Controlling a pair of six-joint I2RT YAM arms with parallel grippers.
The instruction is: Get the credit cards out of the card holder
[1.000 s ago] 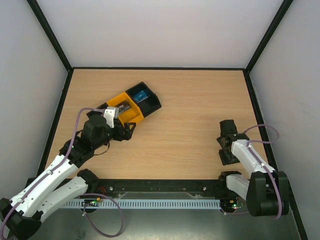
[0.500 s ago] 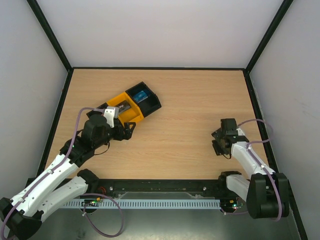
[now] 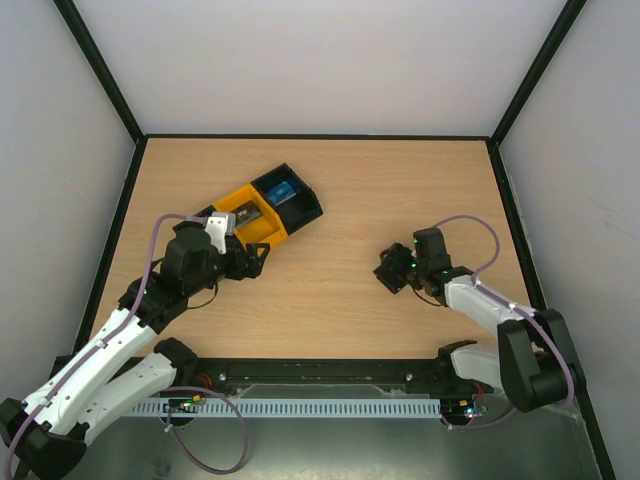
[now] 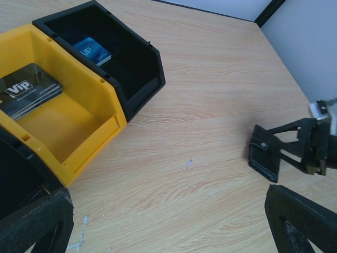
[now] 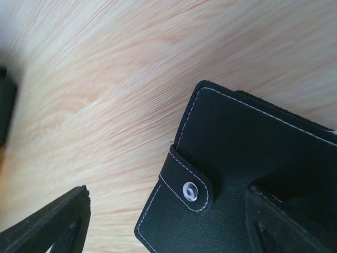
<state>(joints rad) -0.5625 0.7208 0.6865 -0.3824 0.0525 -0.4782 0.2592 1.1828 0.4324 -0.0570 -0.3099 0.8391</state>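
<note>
The black card holder (image 5: 247, 174), its snap tab closed, lies on the table between my right gripper's (image 5: 168, 226) wide-open jaws. The right finger (image 5: 295, 221) overlaps it; the left finger (image 5: 47, 226) is clear of it. It also shows in the left wrist view (image 4: 263, 157) and, small, in the top view (image 3: 388, 270). A blue card (image 4: 92, 50) lies in the black bin (image 4: 142, 79). Dark "VIP" cards (image 4: 31, 93) lie in the yellow bin (image 4: 95, 124). My left gripper (image 4: 168, 232) is open and empty beside the yellow bin.
The joined yellow bin (image 3: 262, 228) and black bin (image 3: 305, 205) sit at the left middle of the table, by the left gripper (image 3: 250, 262). Black-framed walls enclose the wooden table (image 3: 400, 190). The right gripper (image 3: 395, 268) is right of centre.
My right gripper has moved left and slightly farther away, toward the table's middle, and the card holder has moved with it. The left arm has barely moved.
</note>
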